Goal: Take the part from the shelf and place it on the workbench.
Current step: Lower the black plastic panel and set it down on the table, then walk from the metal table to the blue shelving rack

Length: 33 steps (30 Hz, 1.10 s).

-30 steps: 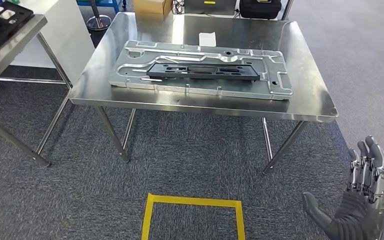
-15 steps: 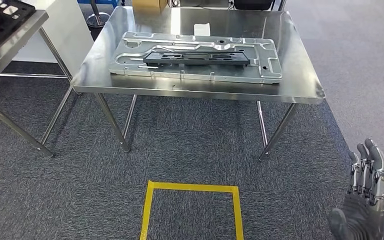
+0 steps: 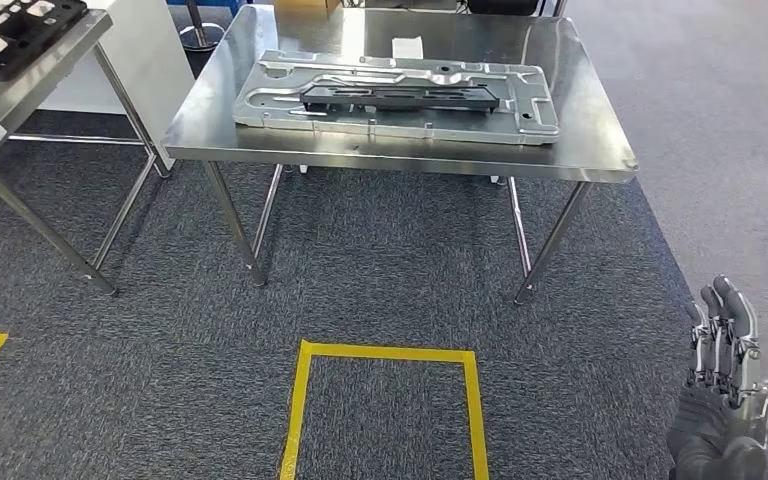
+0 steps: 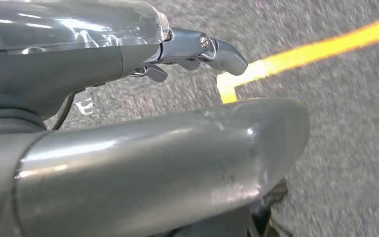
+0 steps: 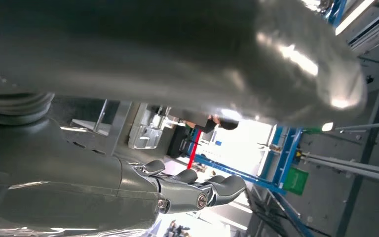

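- Even overhead light is flooding the head view; the steel workbench (image 3: 600, 150) is throwing broad pale glare off its far top.
- Soft shadows are lying on the carpet (image 3: 380, 270) under the table legs.
- In the left wrist view the yellow floor tape (image 4: 306, 52) is smearing with motion blur.
- The left hand (image 4: 128, 163) and right hand (image 5: 128, 54) are sitting close, out of focus, with bright highlights.
- A far bright opening (image 5: 237, 148) is blowing out white.
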Motion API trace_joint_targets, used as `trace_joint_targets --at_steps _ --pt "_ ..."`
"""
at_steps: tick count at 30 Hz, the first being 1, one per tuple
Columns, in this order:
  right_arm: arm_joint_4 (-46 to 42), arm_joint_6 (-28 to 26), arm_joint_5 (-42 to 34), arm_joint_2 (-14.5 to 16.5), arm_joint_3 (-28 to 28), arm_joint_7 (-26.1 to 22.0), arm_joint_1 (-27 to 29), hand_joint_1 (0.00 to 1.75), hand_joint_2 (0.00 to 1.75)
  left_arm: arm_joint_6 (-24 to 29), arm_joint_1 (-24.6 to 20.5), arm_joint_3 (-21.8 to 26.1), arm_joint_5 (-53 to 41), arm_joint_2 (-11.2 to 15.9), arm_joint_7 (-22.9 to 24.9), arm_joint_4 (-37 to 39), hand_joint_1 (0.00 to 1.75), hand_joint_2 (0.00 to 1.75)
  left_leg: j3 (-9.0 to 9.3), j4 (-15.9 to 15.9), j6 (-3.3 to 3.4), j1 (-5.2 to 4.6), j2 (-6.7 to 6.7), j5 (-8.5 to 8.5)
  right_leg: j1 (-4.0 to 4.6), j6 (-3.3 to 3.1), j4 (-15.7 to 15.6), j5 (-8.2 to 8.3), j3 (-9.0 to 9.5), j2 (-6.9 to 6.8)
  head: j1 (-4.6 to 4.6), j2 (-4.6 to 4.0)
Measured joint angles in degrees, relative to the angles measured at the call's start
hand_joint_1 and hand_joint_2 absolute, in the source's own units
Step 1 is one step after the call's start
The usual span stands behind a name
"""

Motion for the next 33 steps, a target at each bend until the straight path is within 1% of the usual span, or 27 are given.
trace_joint_targets --at_steps 1,3,4,5,6,7,8,9,10,11,12,14,15,17,19,20,21,22,23,24,25,26,27,28,29,31,33 --pt "0.07 -0.05 0.20 0.02 0.05 0.02 0.01 0.00 0.00 0.00 0.00 0.00 -0.03 -0.01 0.03 0.01 0.00 0.00 -0.77 -0.11 0.45 0.03 0.15 0.77 -0.09 0.20 2.04 -2.50 -0.72 0.12 0.09 0.00" --pt "0.26 -0.17 0.72 0.04 0.27 0.05 0.02 0.00 0.00 -0.01 -0.06 -0.01 -0.11 -0.01 0.08 0.01 0.00 0.00 -2.61 -0.04 0.92 -0.16 0.33 2.16 -0.14 0.49 8.64 -8.47 -2.35 0.23 0.32 0.00" --pt "0.37 -0.25 0.95 0.05 0.43 0.08 0.02 0.00 0.00 0.00 -0.07 -0.01 -0.16 -0.01 0.10 0.01 0.00 0.00 -3.53 0.03 0.99 -0.29 0.38 2.88 -0.14 0.58 11.83 -10.01 -2.79 0.24 0.35 0.00" --pt "0.49 -0.33 1.08 0.05 0.62 0.10 0.02 0.00 0.00 0.00 -0.06 -0.01 -0.21 -0.01 0.15 0.01 0.00 0.00 -4.48 0.10 0.98 -0.43 0.42 3.58 -0.14 0.59 13.84 -10.10 -2.64 0.25 0.35 0.00" --pt "0.61 -0.42 1.19 0.06 0.81 0.14 0.01 0.00 0.00 0.01 -0.05 -0.01 -0.26 -0.01 0.20 0.01 0.00 0.00 -5.42 0.16 0.94 -0.55 0.44 4.21 -0.12 0.48 14.06 -8.92 -1.63 0.25 0.34 0.00" --pt "0.70 -0.53 1.29 0.06 0.95 0.17 0.00 0.00 0.00 0.02 -0.04 -0.01 -0.35 -0.02 0.25 0.01 0.00 0.00 -6.29 0.21 0.88 -0.66 0.44 4.82 -0.04 0.23 12.31 -7.17 0.38 0.25 0.34 0.00" --pt "0.76 -0.68 1.42 0.06 1.09 0.19 -0.01 0.00 0.00 0.04 -0.05 -0.02 -0.46 -0.03 0.36 0.01 0.00 0.00 -7.06 0.27 0.78 -0.72 0.42 5.39 0.11 -0.17 8.90 -5.88 3.35 0.24 0.32 0.00" --pt "0.79 -0.87 1.70 0.06 1.21 0.23 -0.04 0.00 0.00 0.08 -0.05 -0.05 -0.55 -0.04 0.51 0.01 0.00 0.00 -7.65 0.39 0.62 -0.85 0.37 5.85 0.40 -0.61 4.42 -5.40 6.97 0.21 0.34 0.00" --pt "0.81 -1.14 2.21 0.06 1.36 0.32 -0.12 0.00 0.00 0.11 -0.02 -0.10 -0.62 -0.06 0.74 0.01 0.00 0.00 -8.06 0.55 0.39 -0.97 0.32 6.30 0.68 -1.11 0.00 -5.92 10.16 0.15 0.35 0.00" --pt "0.83 -1.47 2.89 0.06 1.56 0.46 -0.16 0.00 0.00 0.14 -0.01 -0.15 -0.63 -0.08 0.98 0.01 0.00 0.00 -8.32 0.69 0.11 -1.05 0.27 6.74 0.94 -1.52 -3.23 -6.76 12.38 0.09 0.35 0.00" --pt "0.85 -1.77 3.64 0.06 1.80 0.61 -0.11 0.00 0.00 0.15 0.01 -0.18 -0.62 -0.09 1.18 0.01 0.00 0.00 -8.52 0.75 -0.22 -1.11 0.21 7.18 1.17 -1.88 -5.10 -7.33 13.46 0.01 0.39 0.00" --pt "0.94 -2.15 4.67 0.06 2.29 0.81 0.13 0.00 0.00 0.14 0.03 -0.18 -0.59 -0.07 1.41 0.01 0.00 0.00 -9.01 1.04 -0.89 -1.08 0.02 7.55 0.98 -2.63 -5.84 -6.97 13.16 -0.32 0.42 0.00" --pt "0.98 -2.21 4.87 0.06 2.51 0.84 0.25 0.00 0.00 0.14 0.07 -0.18 -0.59 -0.05 1.48 0.01 0.00 0.00 -9.52 2.02 -1.22 -0.99 -0.08 6.61 0.84 -3.10 -5.92 -6.51 12.83 -0.58 0.34 0.00" --pt "1.05 -2.21 5.01 0.05 2.79 0.89 0.31 0.00 0.00 0.14 0.24 -0.18 -0.59 -0.03 1.57 0.01 0.00 0.00 -11.45 7.09 -1.87 -0.63 -0.24 2.48 0.67 -3.78 -5.97 -5.71 12.04 -1.22 0.09 0.00" --pt "1.13 -2.21 5.05 0.05 2.96 0.91 0.38 0.00 0.00 0.14 0.42 -0.18 -0.59 -0.03 1.62 0.01 0.00 0.00 -13.84 14.54 -2.43 -0.27 -0.24 -1.55 0.75 -3.94 -5.72 -5.19 11.14 -1.86 -0.06 0.00" --pt "1.17 -2.21 5.06 0.06 3.05 0.91 0.39 0.00 0.00 0.14 0.49 -0.18 -0.59 -0.03 1.63 0.01 0.00 0.00 -14.32 16.92 -2.66 -0.11 -0.22 -2.26 0.76 -3.89 -5.47 -5.02 10.65 -2.28 -0.05 0.00" --pt "1.21 -2.22 5.10 0.06 3.13 0.91 0.40 0.00 0.00 0.14 0.52 -0.18 -0.59 -0.03 1.63 0.01 0.00 0.00 -13.70 17.11 -2.84 0.05 -0.17 -1.82 0.73 -3.81 -5.14 -4.95 10.22 -2.74 -0.06 0.00" --pt "1.23 -2.26 5.16 0.06 3.20 0.91 0.40 0.00 0.00 0.14 0.53 -0.18 -0.59 -0.03 1.63 0.01 0.00 0.00 -11.86 14.89 -2.96 0.19 0.07 -0.53 0.69 -3.68 -4.75 -4.98 9.86 -3.22 -0.07 0.00" --pt "1.24 -2.34 5.29 0.05 3.25 0.91 0.41 0.00 0.00 0.14 0.51 -0.18 -0.59 -0.03 1.63 0.01 0.00 0.00 -9.18 10.97 -2.99 0.29 0.69 0.97 0.66 -3.49 -4.33 -5.08 9.61 -3.71 -0.08 0.00" --pt "1.24 -2.54 5.46 0.05 3.30 0.91 0.44 0.00 0.00 0.15 0.44 -0.18 -0.60 -0.03 1.64 0.01 0.00 0.00 -6.54 6.96 -2.88 0.20 1.68 1.84 0.71 -3.24 -3.93 -5.24 9.41 -4.18 -0.09 -0.01" --pt "1.24 -2.85 5.64 0.04 3.39 0.91 0.47 0.00 0.00 0.16 0.37 -0.18 -0.61 -0.02 1.66 0.01 0.00 0.00 -4.74 3.95 -2.54 0.01 2.54 2.40 0.79 -2.95 -3.62 -5.39 9.28 -4.66 -0.04 -0.01" --pt "1.23 -3.23 5.82 0.03 3.53 0.90 0.49 0.00 0.00 0.17 0.31 -0.18 -0.63 -0.02 1.67 0.01 0.00 0.00 -3.89 2.25 -2.09 -0.20 3.12 2.31 0.91 -2.66 -3.39 -5.50 9.21 -5.15 -0.02 -0.01" --pt "1.23 -3.64 5.96 -0.01 3.70 0.90 0.50 0.00 0.00 0.19 0.31 -0.18 -0.68 0.01 1.70 0.01 0.00 0.00 -3.95 1.78 -1.61 -0.43 3.13 2.06 1.01 -2.38 -3.30 -5.53 9.18 -5.68 0.06 -0.01" --pt "1.21 -3.98 6.05 -0.05 3.91 0.90 0.48 0.00 0.00 0.21 0.35 -0.18 -0.73 0.03 1.72 0.01 0.00 0.00 -4.30 1.61 -1.10 -0.40 2.60 2.21 1.11 -2.07 -3.28 -5.55 9.24 -6.27 0.15 0.00" --pt "1.17 -4.21 6.11 -0.13 4.07 0.90 0.45 0.00 0.00 0.22 0.41 -0.18 -0.83 0.04 1.75 0.01 0.00 0.00 -4.37 1.23 -0.69 -0.24 2.03 2.31 1.06 -1.72 -3.10 -5.73 9.26 -6.25 0.19 0.00" --pt "1.08 -4.50 6.19 -0.28 4.27 0.87 0.46 0.00 0.00 0.26 0.41 -0.19 -1.04 0.04 1.79 0.01 0.00 0.00 -4.50 0.67 0.10 0.10 0.88 2.92 0.82 -1.03 -0.79 -7.52 8.26 -3.93 0.52 0.00" --pt "1.03 -4.85 6.26 -0.50 4.34 0.87 0.62 0.00 0.00 0.30 0.24 -0.22 -1.21 0.01 1.81 0.01 0.00 0.00 -4.86 0.51 0.60 0.17 -0.26 3.38 0.48 -0.52 5.85 -11.21 4.96 -0.78 0.82 0.00"
